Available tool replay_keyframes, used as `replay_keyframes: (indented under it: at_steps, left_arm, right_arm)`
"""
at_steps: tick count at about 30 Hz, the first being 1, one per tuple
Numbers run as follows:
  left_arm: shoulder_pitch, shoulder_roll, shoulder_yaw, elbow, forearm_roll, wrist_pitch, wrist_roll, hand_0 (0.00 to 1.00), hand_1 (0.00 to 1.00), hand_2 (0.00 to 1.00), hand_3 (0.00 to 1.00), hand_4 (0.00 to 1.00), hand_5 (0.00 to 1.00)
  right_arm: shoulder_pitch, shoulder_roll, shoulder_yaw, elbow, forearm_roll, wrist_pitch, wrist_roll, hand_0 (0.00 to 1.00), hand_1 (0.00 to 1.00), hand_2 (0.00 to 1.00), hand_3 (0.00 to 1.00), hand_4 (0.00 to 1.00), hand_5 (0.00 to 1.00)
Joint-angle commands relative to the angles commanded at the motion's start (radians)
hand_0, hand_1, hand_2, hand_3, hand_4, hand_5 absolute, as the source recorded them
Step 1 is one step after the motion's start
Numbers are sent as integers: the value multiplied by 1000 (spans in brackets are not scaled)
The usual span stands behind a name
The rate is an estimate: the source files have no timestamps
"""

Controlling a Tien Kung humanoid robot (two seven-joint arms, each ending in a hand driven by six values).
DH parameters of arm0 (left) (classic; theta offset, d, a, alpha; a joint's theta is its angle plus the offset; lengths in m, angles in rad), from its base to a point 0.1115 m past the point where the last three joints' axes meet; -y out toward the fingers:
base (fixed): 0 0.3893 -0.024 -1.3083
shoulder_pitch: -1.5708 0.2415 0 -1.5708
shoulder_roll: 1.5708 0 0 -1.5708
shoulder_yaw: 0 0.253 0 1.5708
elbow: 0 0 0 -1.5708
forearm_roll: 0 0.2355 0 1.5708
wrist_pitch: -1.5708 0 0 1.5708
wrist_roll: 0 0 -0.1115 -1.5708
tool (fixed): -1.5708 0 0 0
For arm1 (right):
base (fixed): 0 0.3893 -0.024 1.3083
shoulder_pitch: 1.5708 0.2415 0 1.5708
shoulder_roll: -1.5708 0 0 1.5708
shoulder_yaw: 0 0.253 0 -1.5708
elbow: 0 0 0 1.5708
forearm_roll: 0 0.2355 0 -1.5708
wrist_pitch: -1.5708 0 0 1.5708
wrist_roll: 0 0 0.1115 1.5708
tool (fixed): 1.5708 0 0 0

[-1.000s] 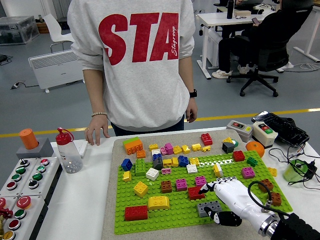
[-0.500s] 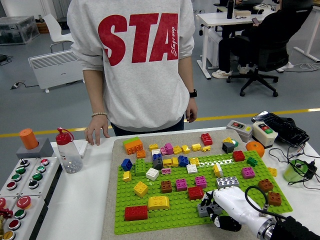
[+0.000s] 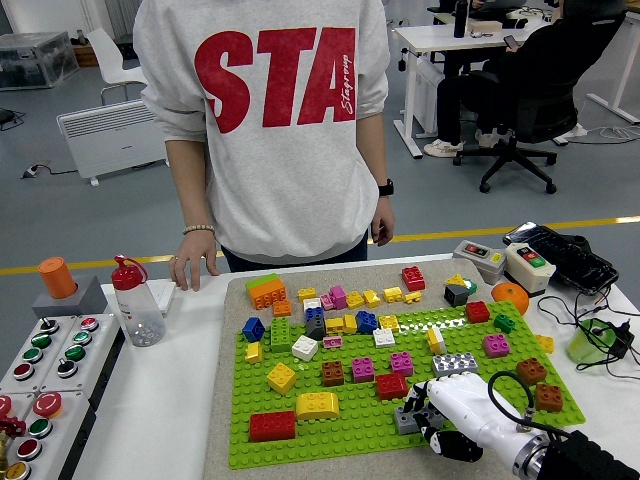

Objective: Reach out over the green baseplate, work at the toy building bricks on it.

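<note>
The green baseplate (image 3: 350,425) lies on a tan mat and carries several coloured bricks. My right hand (image 3: 424,415), white with black fingertips, reaches in from the lower right corner. Its fingers curl over a small grey brick (image 3: 403,420) near the plate's front edge, with the thumb (image 3: 455,446) low on the near side. The hand covers part of this brick. A red brick (image 3: 390,385) sits just beyond the fingertips and a flat grey brick (image 3: 455,363) lies further back. My left arm does not show.
A person stands at the far side, one hand (image 3: 188,270) resting on the table, the other (image 3: 383,222) hanging. A bottle (image 3: 135,302) and button panel (image 3: 40,375) stand left. At the right are switch boxes (image 3: 505,262), an orange ball (image 3: 510,296), cables and a green cup (image 3: 590,342).
My right hand drew back from the red brick toward the near right and curled down onto the small grey brick. Over the last half second it barely moved.
</note>
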Motion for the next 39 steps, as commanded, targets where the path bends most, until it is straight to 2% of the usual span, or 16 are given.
replay_keyframes:
  at_steps: [39]
  left_arm:
    - [-2,0,3,0,-1,-1,1,657,687,676,575,286,998]
  right_arm:
    - [-7,-1,-21,16,-8,28,-29,479,583,606,589,381,159]
